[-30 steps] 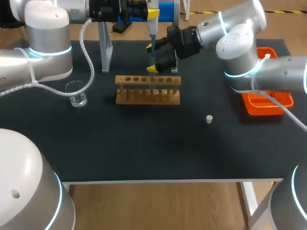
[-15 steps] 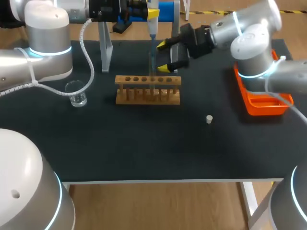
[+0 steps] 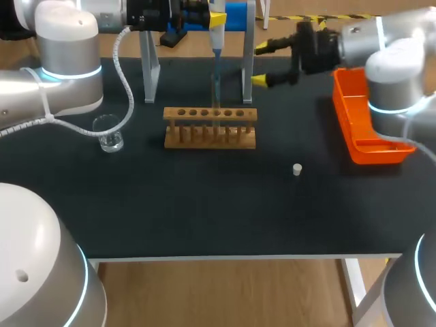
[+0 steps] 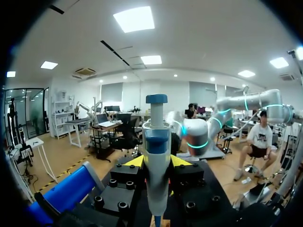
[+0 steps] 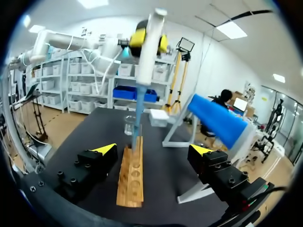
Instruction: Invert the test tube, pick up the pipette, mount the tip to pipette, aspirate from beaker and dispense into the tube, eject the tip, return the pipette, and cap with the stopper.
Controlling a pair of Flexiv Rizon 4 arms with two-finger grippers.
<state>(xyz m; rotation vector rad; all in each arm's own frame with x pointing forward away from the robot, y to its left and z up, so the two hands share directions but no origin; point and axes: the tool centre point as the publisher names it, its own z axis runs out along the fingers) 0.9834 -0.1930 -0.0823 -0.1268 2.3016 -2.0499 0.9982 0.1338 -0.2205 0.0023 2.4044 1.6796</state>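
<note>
My left gripper [image 3: 212,15] is shut on the white and blue pipette [image 3: 216,34], held upright above the wooden tube rack [image 3: 210,127]. The pipette's thin tip [image 3: 216,85] points down at a middle hole of the rack; a tube there is hard to make out. In the left wrist view the pipette [image 4: 156,161] stands between my left gripper's [image 4: 156,163] yellow tips. My right gripper [image 3: 261,63] hangs open and empty, to the right of the pipette and behind the rack. From the right wrist view, the rack [image 5: 131,172] and pipette [image 5: 147,42] lie ahead of that gripper [image 5: 153,149]. The glass beaker [image 3: 109,133] stands left of the rack. The white stopper [image 3: 297,169] lies to its front right.
An orange tray [image 3: 368,122] sits at the table's right edge, under my right arm. A white stand with a blue roller [image 3: 235,15] straddles the back of the table behind the rack. Dark mat in front of the rack is bare.
My right gripper has drawn away from the pipette tip, moving right and toward the back, with its fingers staying wide. The left arm and pipette have kept still.
</note>
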